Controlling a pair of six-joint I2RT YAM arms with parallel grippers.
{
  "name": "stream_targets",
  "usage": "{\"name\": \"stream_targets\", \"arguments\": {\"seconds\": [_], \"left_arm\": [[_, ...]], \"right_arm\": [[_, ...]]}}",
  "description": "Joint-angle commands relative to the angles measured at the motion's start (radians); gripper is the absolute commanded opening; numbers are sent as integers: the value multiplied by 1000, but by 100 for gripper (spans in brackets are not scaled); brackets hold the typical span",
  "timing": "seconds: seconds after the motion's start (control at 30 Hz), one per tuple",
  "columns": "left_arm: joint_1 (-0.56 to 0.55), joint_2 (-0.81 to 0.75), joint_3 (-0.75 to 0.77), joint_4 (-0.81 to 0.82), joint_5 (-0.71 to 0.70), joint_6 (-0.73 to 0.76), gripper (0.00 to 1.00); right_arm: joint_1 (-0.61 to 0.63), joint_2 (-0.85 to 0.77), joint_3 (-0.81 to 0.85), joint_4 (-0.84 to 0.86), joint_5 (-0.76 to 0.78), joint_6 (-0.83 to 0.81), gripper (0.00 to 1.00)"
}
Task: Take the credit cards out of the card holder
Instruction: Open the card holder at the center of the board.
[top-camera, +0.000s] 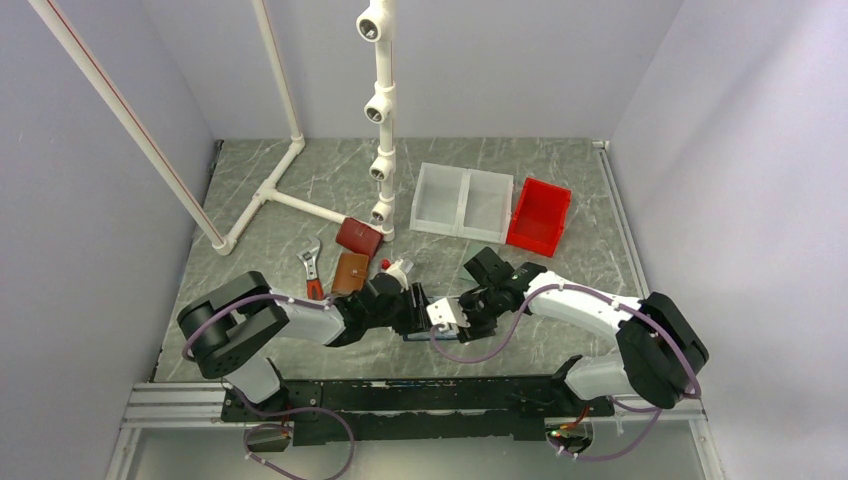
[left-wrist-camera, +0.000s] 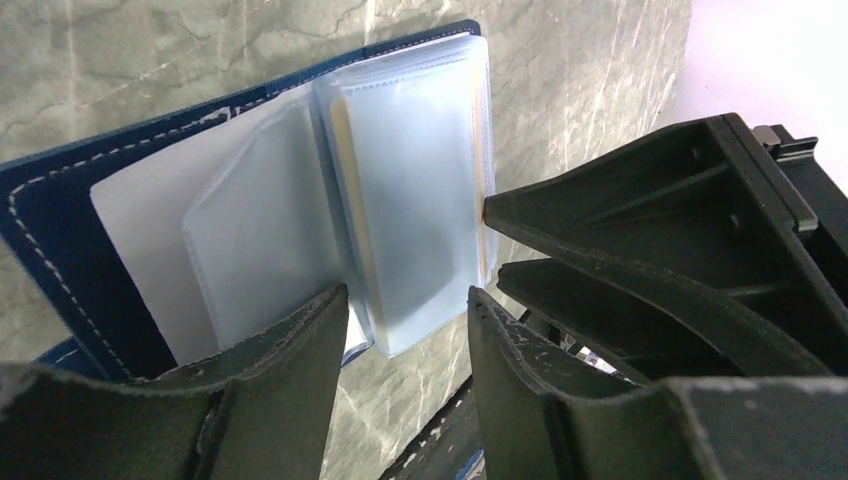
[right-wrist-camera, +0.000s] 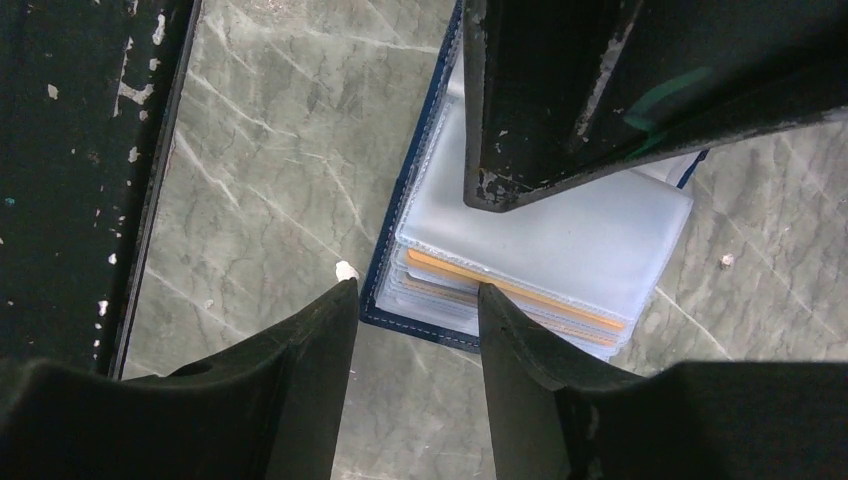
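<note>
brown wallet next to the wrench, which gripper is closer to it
Left. In the top view the left gripper sits just right of the brown wallet. The right gripper is farther right, beyond the left one.

Card holder (right-wrist-camera: 570, 235): upper part hidden under left tool's finger (right-wrist-camera: 560, 100); in top view mostly covered, too small to read. Credit cards (right-wrist-camera: 500, 285): only orange edges show through cloudy sleeves, faces unreadable.

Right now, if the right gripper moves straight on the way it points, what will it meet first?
Probably the navy blue folding card holder, at its stack of clear plastic sleeves; depth is unclear.
</note>
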Motion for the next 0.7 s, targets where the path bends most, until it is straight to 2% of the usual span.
{"name": "stream_targets", "arguments": {"seconds": [0.0,0.13,0.2,0.27,0.4,0.53,0.67], "left_arm": [[-2,43,13,-8,20,5,54],[-2,68,27,-28,16,2,52],[-2,81,34,-47,8,0,48],[-2,86,39,-68,1,0,41],[-2,88,39,-97,-22,-4,20],[-2,82,33,-108,-30,-3,11],[-1,81,17,-88,-27,-9,6]], "right_arm": [[28,28,-5,27,-27,0,51],[30,28,5,24,-42,13,51],[30,27,7,23,-45,18,51],[30,26,9,21,-46,22,52],[29,22,20,17,-54,36,52],[18,23,48,1,-86,81,53],[-29,13,96,-39,-170,126,54]]}}
